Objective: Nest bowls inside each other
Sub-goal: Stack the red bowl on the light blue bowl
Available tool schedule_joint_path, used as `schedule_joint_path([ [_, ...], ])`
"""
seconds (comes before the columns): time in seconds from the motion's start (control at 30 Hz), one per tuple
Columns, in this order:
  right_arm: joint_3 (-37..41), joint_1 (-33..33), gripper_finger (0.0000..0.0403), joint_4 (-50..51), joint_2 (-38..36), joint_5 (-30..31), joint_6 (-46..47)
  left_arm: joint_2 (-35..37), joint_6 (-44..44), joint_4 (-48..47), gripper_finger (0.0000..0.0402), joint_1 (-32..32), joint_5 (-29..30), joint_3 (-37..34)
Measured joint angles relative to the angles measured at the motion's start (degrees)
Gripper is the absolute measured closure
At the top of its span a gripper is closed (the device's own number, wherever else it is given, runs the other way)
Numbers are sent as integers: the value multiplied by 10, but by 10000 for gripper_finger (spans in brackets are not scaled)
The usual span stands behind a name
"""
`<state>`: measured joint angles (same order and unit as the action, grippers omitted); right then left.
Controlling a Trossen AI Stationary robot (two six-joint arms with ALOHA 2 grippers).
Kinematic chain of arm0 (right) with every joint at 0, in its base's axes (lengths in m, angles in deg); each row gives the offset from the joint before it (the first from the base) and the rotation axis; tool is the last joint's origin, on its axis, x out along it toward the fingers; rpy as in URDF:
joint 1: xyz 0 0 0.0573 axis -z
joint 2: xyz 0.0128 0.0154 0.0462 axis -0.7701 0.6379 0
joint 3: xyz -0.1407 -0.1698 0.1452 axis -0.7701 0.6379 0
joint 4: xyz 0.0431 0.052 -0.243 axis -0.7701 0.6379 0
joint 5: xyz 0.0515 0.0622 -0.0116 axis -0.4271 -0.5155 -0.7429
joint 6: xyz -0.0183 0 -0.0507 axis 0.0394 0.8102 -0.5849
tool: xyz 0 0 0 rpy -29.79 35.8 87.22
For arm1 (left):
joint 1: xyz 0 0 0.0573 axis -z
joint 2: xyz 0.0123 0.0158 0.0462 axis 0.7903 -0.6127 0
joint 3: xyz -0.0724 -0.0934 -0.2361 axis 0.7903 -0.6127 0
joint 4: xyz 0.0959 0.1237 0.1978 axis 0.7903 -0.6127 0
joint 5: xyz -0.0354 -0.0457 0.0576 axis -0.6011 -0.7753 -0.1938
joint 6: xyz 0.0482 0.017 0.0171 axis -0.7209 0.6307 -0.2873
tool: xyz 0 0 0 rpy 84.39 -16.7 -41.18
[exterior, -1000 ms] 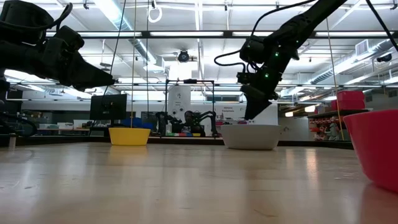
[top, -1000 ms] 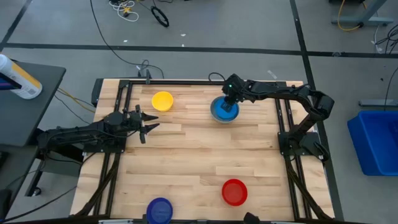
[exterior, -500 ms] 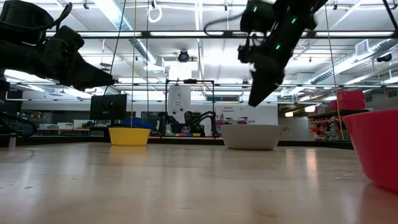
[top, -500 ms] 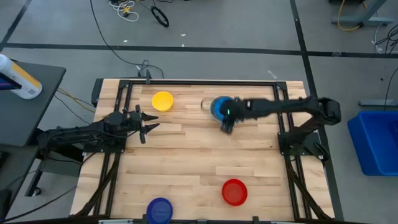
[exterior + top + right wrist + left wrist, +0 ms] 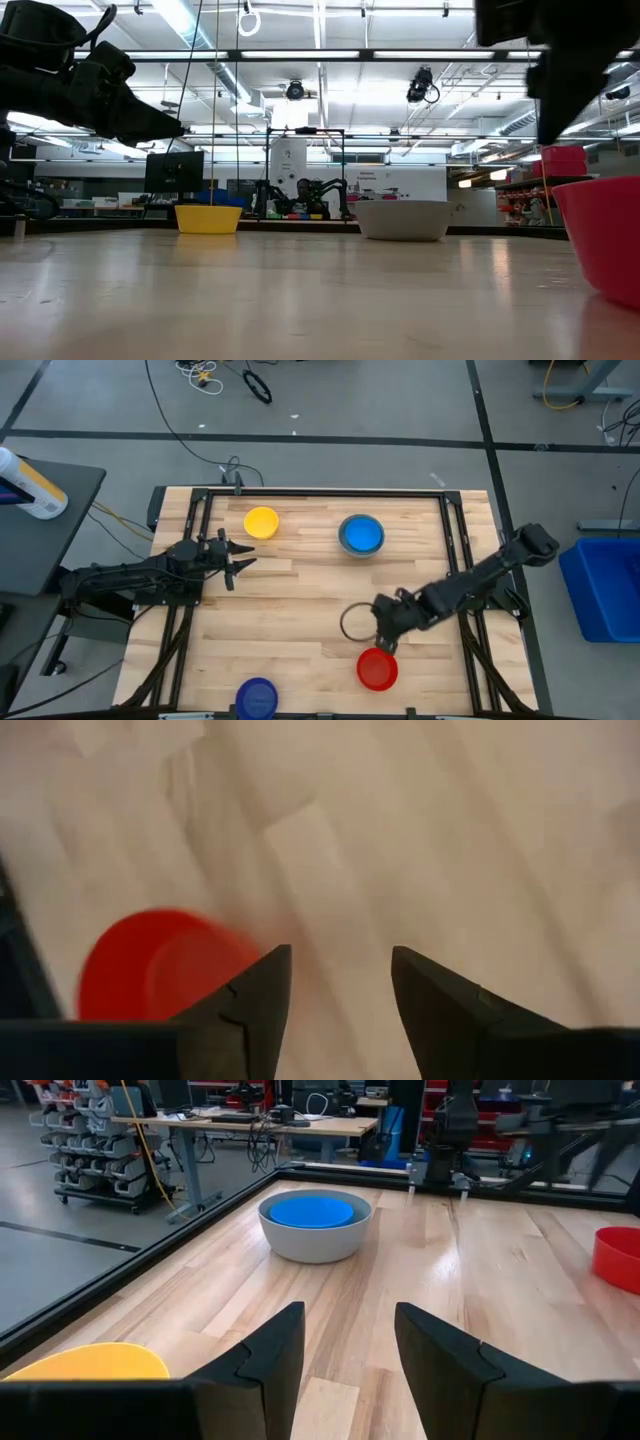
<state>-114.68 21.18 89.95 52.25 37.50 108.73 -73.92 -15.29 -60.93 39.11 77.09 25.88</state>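
A light blue bowl sits nested in the grey bowl at the table's far middle. The yellow bowl stands alone at the far left. A red bowl and a dark blue bowl rest on their bases near the front edge. My right gripper hangs open above the table, just on the far side of the red bowl, fingers pointing steeply down. My left gripper waits open at the left, held level, nothing between its fingers.
Black frame rails run along the table's left, right and far sides. A blue bin stands off the right edge, and a dark side table with a bottle off the left. Bare wood lies in the table's middle.
My right gripper has swung from over the grey and light blue bowls toward the table's near edge and now hangs beside the red bowl; it has turned about on the way. The light blue bowl stays in the grey one.
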Motion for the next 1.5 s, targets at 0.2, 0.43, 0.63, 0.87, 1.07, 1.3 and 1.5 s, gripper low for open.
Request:
schedule_joint_path([
  [0.2, 0, -56, 214, -21, 6, 4, 86, 0, -8, 1, 235, 0, 10, 0],
  [0.43, 0, -65, 210, -83, 55, -25, 109, 0, -13, 2, 235, 0, 14, 0],
  [0.63, 0, -66, 210, -75, 99, -66, 114, 0, -14, 3, 235, 0, 14, 0],
  [0.87, 0, -66, 214, -72, 105, -70, 111, 0, -14, 4, 235, 0, 14, 0],
  [1.07, 0, -66, 274, -72, 105, -70, 109, 0, -14, 5, 235, 0, 14, 0],
  [1.3, 0, -66, 349, -102, 105, -55, 91, 0, -14, 5, 235, 0, 13, 0],
  [1.5, 0, -66, 345, -115, 105, -56, 62, 0, -14, 5, 235, 0, 13, 0],
])
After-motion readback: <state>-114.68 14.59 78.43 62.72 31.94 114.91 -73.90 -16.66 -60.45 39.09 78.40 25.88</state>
